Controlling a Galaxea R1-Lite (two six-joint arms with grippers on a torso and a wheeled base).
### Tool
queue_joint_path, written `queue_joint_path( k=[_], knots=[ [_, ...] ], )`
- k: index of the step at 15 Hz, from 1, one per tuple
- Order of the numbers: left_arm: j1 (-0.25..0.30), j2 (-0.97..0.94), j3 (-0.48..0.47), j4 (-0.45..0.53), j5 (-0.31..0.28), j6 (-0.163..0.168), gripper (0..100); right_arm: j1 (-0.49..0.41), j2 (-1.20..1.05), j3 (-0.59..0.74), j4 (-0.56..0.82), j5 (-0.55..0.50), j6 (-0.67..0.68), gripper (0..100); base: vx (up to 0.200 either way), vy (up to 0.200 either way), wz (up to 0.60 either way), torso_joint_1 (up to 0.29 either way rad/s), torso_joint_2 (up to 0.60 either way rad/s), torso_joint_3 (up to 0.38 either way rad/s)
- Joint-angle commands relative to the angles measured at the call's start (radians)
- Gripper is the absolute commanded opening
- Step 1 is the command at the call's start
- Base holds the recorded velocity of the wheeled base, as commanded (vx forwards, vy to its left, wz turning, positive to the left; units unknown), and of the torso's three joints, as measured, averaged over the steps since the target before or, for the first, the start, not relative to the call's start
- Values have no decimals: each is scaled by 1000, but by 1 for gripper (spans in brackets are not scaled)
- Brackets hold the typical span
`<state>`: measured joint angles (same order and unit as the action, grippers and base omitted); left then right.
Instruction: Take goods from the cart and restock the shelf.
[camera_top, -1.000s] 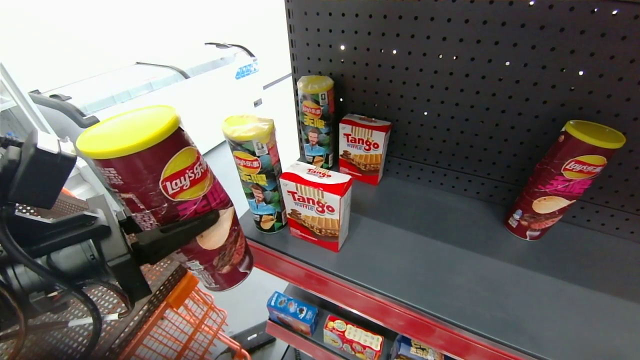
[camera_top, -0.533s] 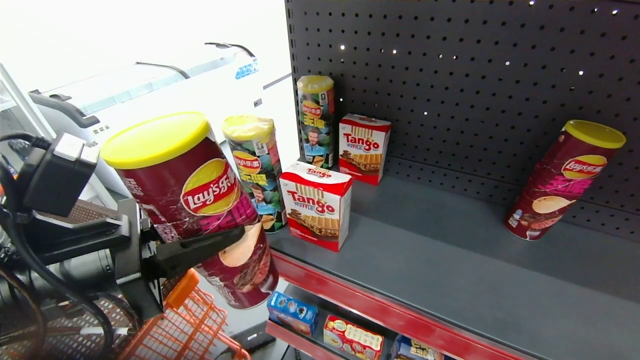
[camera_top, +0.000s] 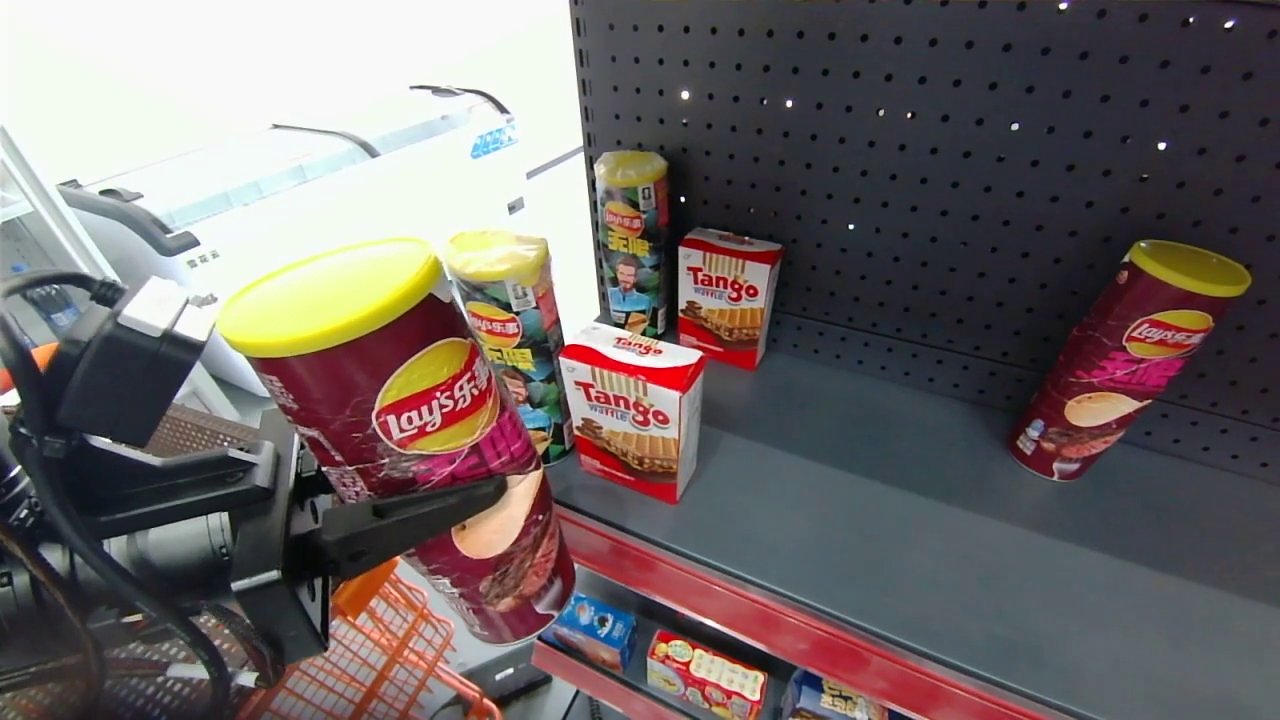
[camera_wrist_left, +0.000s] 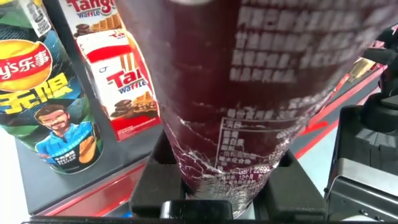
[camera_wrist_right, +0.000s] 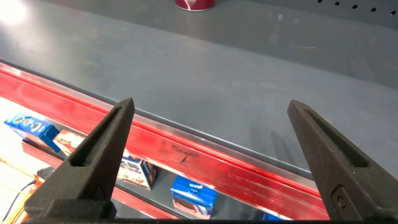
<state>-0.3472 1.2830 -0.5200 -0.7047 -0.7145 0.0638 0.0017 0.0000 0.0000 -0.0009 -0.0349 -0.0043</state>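
Note:
My left gripper (camera_top: 400, 500) is shut on a dark red chip can with a yellow lid (camera_top: 410, 420), held tilted above the orange cart (camera_top: 370, 640), just left of the shelf's red front edge (camera_top: 760, 620). The can's body (camera_wrist_left: 249, 93) looms large in the left wrist view. A second dark red can (camera_top: 1125, 360) stands in front of the pegboard at the shelf's right. My right gripper (camera_wrist_right: 217, 155) is open, hovering over the shelf's front edge (camera_wrist_right: 186, 146), nothing between its fingers.
On the grey shelf (camera_top: 900, 520) stand two green-patterned chip cans (camera_top: 510, 340) (camera_top: 632, 240) and two red-and-white wafer boxes (camera_top: 632, 420) (camera_top: 727, 295). Small boxes (camera_top: 700, 675) sit on the lower shelf. A white freezer (camera_top: 330, 180) stands behind the cart.
My left gripper has carried the dark red can rightward and slightly down, closer to the shelf's front edge. The goods on the shelf have not moved.

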Motion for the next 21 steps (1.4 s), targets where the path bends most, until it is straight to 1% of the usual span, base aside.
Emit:
queue_joint_path(
  k=[1,2,6,8,14,17,21],
  knots=[
    [1,12,-3,-1,0,1,0,0,2,0,1,0,0,100,0,0,0,0,0,0],
    [1,16,-9,-1,-2,2,0,0,2,0,-1,0,0,100,0,0,0,0,0,0],
    [1,29,-40,-1,-17,2,0,-2,2,0,1,0,0,100,0,0,-600,-5,1,1],
    [-1,29,-60,-1,-36,1,0,0,2,0,-1,0,0,100,0,0,-600,7,7,-2],
    [1,32,-71,-1,-39,1,0,0,2,0,-1,0,0,100,0,0,-600,4,2,2],
    [10,30,-58,-1,-36,-1,0,0,2,0,1,1,0,100,0,0,0,0,0,0],
    [37,30,-58,-1,-37,-4,0,-2,2,0,1,1,-3,100,0,0,0,0,0,0]
  ],
)
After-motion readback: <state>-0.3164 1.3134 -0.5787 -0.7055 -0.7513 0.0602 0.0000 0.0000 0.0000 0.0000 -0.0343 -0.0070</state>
